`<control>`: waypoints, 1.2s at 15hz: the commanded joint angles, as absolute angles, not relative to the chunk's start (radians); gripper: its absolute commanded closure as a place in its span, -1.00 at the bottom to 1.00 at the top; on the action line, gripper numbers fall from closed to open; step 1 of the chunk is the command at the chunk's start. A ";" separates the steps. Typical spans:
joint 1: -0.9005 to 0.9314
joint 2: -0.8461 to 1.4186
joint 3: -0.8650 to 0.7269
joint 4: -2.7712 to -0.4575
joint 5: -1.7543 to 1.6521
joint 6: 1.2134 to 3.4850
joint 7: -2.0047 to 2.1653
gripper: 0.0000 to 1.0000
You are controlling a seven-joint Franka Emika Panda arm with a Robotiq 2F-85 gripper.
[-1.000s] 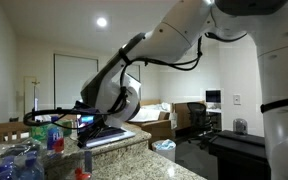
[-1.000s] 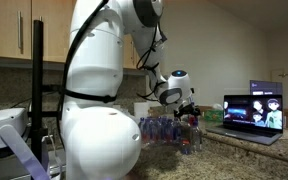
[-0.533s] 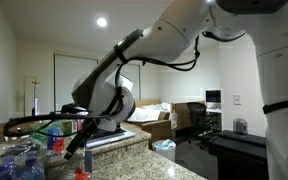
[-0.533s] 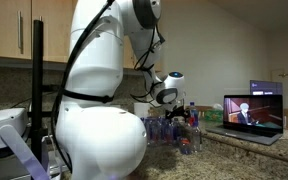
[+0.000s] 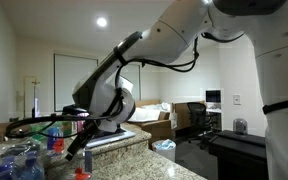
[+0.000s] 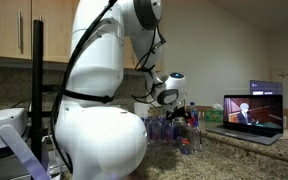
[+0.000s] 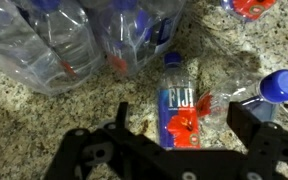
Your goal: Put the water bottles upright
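Observation:
In the wrist view a Fiji water bottle (image 7: 181, 100) lies flat on the granite counter, with a blue cap and a blue label with a red flower. My gripper (image 7: 184, 118) is open, with one finger on each side of this bottle, well above it. A second, upright bottle with a blue cap (image 7: 276, 86) sits to its right. A shrink-wrapped pack of bottles (image 7: 74, 40) lies beyond. In both exterior views the gripper (image 5: 81, 140) (image 6: 187, 117) hangs low over the cluster of bottles (image 5: 22, 160) (image 6: 169, 130).
An open laptop (image 6: 254, 110) stands on the counter beside the bottles and also shows in an exterior view (image 5: 109, 135). A red-labelled item (image 7: 249, 7) lies at the far edge of the wrist view. The counter edge (image 5: 134, 150) drops off near the laptop.
From a second ago the arm swung down and toward the bottles. Over the last half second it has hardly moved.

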State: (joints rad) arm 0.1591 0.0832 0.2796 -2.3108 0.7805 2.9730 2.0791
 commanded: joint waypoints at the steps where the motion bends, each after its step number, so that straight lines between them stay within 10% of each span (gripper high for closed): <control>1: 0.123 0.110 0.270 -2.255 0.825 2.892 2.006 -1.00; 18: 0.230 0.274 0.156 -2.017 0.564 2.497 2.093 -1.00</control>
